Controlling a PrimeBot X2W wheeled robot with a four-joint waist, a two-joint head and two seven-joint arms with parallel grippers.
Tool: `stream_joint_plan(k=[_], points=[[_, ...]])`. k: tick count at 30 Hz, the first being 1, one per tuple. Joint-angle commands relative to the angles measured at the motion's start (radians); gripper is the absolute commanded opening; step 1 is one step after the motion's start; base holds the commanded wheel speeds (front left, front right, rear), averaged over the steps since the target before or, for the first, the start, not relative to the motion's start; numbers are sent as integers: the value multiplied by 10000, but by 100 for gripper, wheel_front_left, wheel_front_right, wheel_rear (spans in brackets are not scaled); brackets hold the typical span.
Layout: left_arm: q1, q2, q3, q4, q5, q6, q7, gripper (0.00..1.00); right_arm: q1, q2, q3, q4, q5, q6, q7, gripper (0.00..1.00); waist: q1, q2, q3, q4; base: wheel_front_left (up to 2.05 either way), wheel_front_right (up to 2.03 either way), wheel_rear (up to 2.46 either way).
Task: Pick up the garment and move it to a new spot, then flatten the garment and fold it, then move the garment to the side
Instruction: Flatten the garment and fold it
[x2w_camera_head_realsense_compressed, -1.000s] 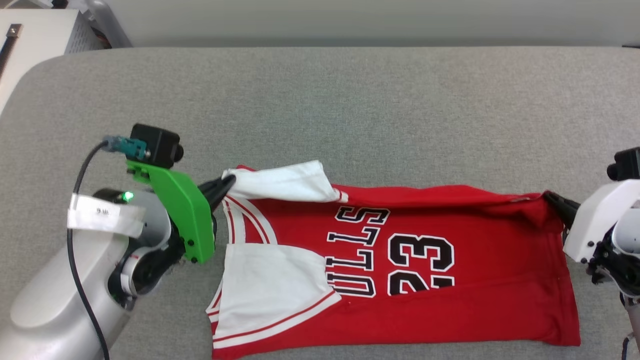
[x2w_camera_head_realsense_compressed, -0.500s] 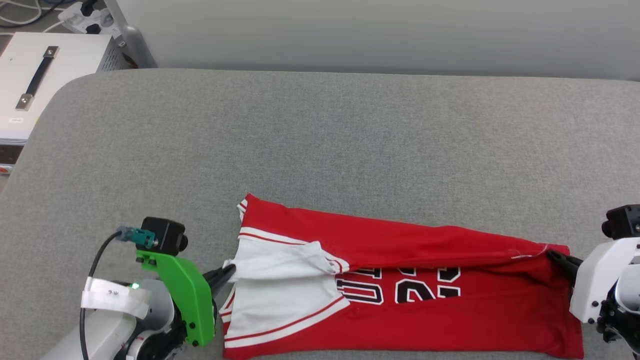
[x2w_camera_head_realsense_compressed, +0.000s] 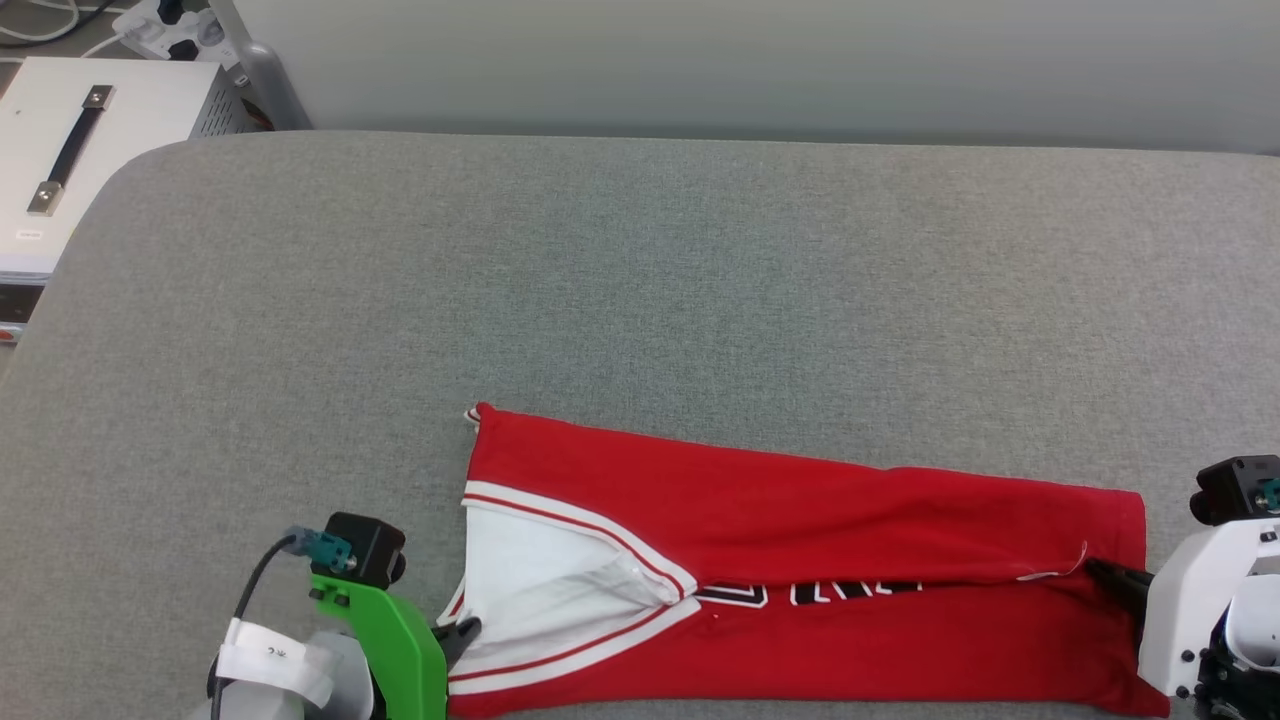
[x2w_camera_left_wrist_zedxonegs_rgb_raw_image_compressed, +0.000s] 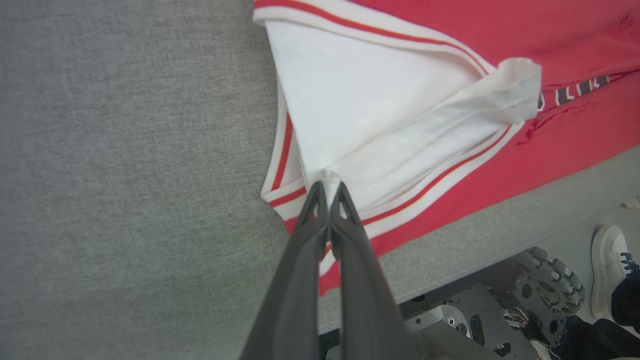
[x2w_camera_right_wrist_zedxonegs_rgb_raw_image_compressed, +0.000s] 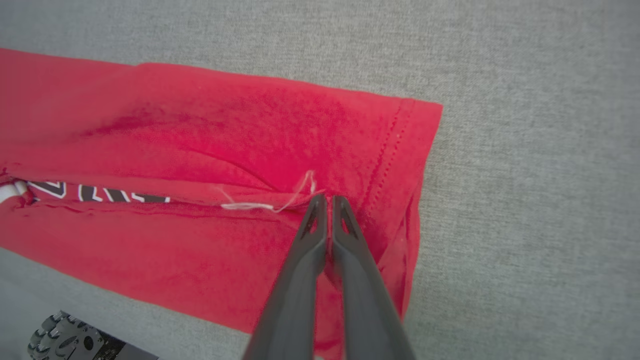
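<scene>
The left end effector (x2w_camera_left_wrist_zedxonegs_rgb_raw_image_compressed: 327, 186) pinches the garment (x2w_camera_head_realsense_compressed: 800, 500) at its white sleeve, the right end effector (x2w_camera_right_wrist_zedxonegs_rgb_raw_image_compressed: 325, 197) near its hem (both clamped tight).

On the left wrist I see a green bracket (x2w_camera_head_realsense_compressed: 400, 650) topped by a black camera cube (x2w_camera_head_realsense_compressed: 362, 548), with a teal plug (x2w_camera_head_realsense_compressed: 322, 550), a black cable (x2w_camera_head_realsense_compressed: 248, 612) and a white tape label (x2w_camera_head_realsense_compressed: 275, 665). The right wrist wears a white bracket (x2w_camera_head_realsense_compressed: 1195, 610). The left gripper (x2w_camera_left_wrist_zedxonegs_rgb_raw_image_compressed: 327, 186) and right gripper (x2w_camera_right_wrist_zedxonegs_rgb_raw_image_compressed: 325, 199) have long, dark, tapered fingers (x2w_camera_left_wrist_zedxonegs_rgb_raw_image_compressed: 300, 280), slotted near the tips.
</scene>
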Motion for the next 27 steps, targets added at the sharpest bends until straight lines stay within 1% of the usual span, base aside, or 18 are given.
stream_joint_plan(k=[1, 3, 4, 5, 6, 10, 13, 18, 22, 25, 27], points=[[124, -111, -104, 127, 175, -56, -34, 0, 135, -30, 79, -42, -44, -7, 26, 0, 1, 0, 17, -3, 0, 0, 0], [75, -300, -225, 376, 274, -107, -103, 0, 163, -83, 200, 14, -171, -7, -14, 0, 1, 0, 45, -10, 0, 0, 0], [50, -379, -283, 499, 324, -129, -127, 16, 164, -86, 228, 61, -213, -7, -43, 8, 1, 0, 56, -16, 0, 0, 0], [0, -463, -365, 667, 459, -133, -191, 45, 164, -78, 257, 134, -265, -7, -79, 100, 1, 0, 67, -27, 0, 0, 0], [-35, -541, -416, 809, 552, -117, -249, 100, 157, -55, 274, 194, -299, -7, -111, 100, 1, 0, 71, -36, 0, 0, 0], [-148, -804, -658, 1231, 887, -113, -407, 100, 170, 86, 443, 300, -172, -7, -228, 100, 1, 0, 62, -80, 0, 0, 0], [-103, -1049, -636, 1270, 830, -64, -599, 100, 225, 110, 559, 376, -152, -7, -390, 100, 1, 0, -10, -101, 0, 0, 0], [0, -1104, -590, 1241, 912, 89, -885, 100, 374, 215, 602, 354, -34, -7, -533, 100, 1, 0, -255, -121, 0, 0, 0], [167, -1147, -223, 909, 718, 246, -1386, 100, 488, 271, 339, 22, 33, -7, -580, 100, 1, 0, -511, -124, 0, 0, 0], [277, -1201, 170, 669, 608, 223, -2098, 100, 617, 418, -113, -360, 81, -7, -581, 100, 1, 0, -683, -100, 0, 0, 0], [291, -1175, 340, 617, 772, 230, -2619, 100, 733, 504, -435, -578, 21, -7, -395, 100, 1, 0, -740, -89, 0, 0, 0]])
